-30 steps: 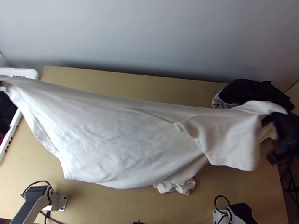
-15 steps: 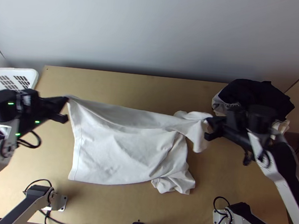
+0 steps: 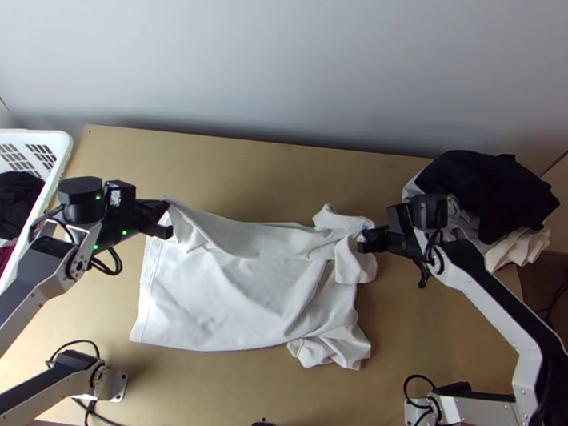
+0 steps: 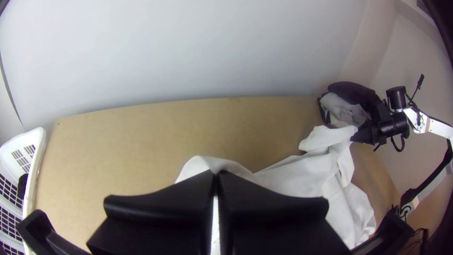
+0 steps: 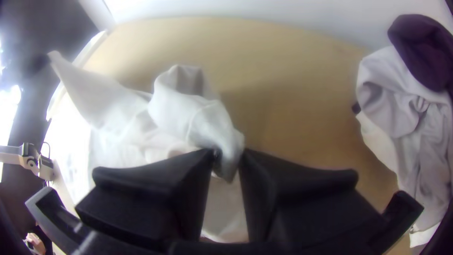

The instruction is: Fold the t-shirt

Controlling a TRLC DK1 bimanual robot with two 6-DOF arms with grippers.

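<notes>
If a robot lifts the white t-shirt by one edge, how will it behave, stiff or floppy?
The white t-shirt will probably be floppy: it already lies in soft folds. Its bunched lower right corner may trail or unfold unevenly. It seems unlikely to roll, since much of it lies flat on the table.

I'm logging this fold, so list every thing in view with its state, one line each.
White t-shirt: spread at near left, rumpled along the far side, bunched at near right
Left gripper: shut on the t-shirt
Right gripper: shut on the t-shirt
White basket: holding loose clothes
Dark-topped pile: loosely heaped
</notes>
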